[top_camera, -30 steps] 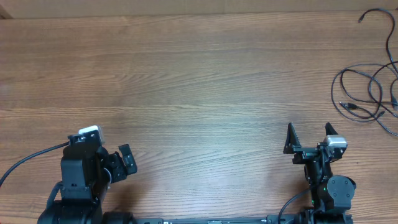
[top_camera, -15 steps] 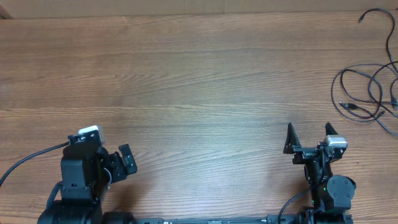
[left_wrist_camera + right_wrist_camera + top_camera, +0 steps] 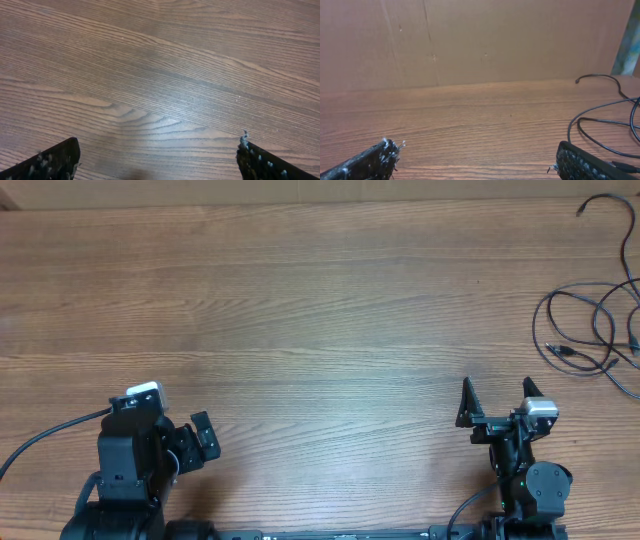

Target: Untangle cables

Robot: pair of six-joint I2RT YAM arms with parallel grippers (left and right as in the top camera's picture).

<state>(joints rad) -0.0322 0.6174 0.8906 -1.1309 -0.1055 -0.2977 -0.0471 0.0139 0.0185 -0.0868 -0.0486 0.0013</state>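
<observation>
The cables (image 3: 590, 330) are thin black cords lying in tangled loops at the far right edge of the wooden table, one end curling at the top right corner. They also show in the right wrist view (image 3: 605, 125) at the right. My right gripper (image 3: 497, 402) is open and empty near the front edge, well short of the cables; its fingertips frame bare wood (image 3: 477, 157). My left gripper (image 3: 190, 442) is open and empty at the front left, over bare wood (image 3: 157, 155).
A brown cardboard wall (image 3: 470, 40) stands behind the table's far edge. A thicker black robot wire (image 3: 40, 438) runs off the left arm's wrist at the front left.
</observation>
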